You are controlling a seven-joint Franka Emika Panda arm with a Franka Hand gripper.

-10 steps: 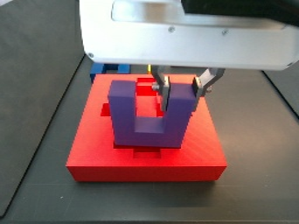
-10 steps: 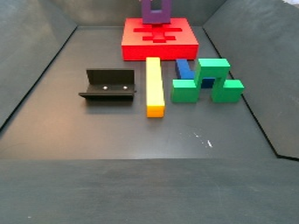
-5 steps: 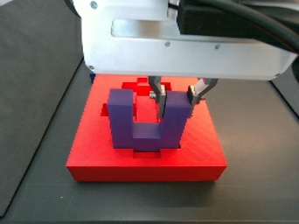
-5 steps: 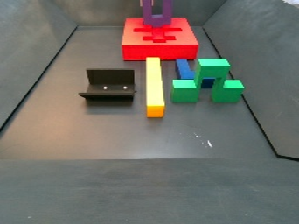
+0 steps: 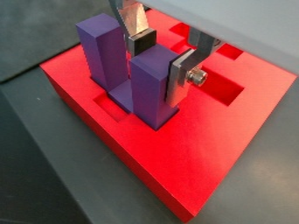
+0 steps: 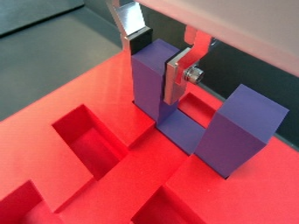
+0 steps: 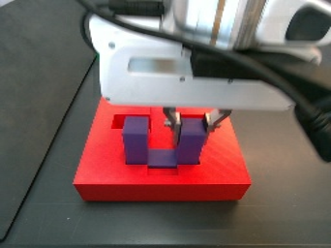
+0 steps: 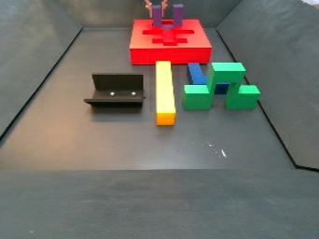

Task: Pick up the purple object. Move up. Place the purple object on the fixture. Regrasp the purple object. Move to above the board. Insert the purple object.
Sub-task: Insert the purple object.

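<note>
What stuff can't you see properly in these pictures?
- Bottom of the purple object: sunk in the board in both wrist views, so how deep it sits is unclear.
- The hand: only its fingers and part of its housing show in both wrist views; the frame edge cuts off the rest.
- Board's far end: the arm covers it in a side view.
- Blue block: partly behind the green block.

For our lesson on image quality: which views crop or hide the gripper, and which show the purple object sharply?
Both wrist views show the purple object sharply, gripper fingers clamping one prong; in a side view the arm's housing hides part of the gripper; in a side view the board is small and the frame edge crops the gripper.
</note>
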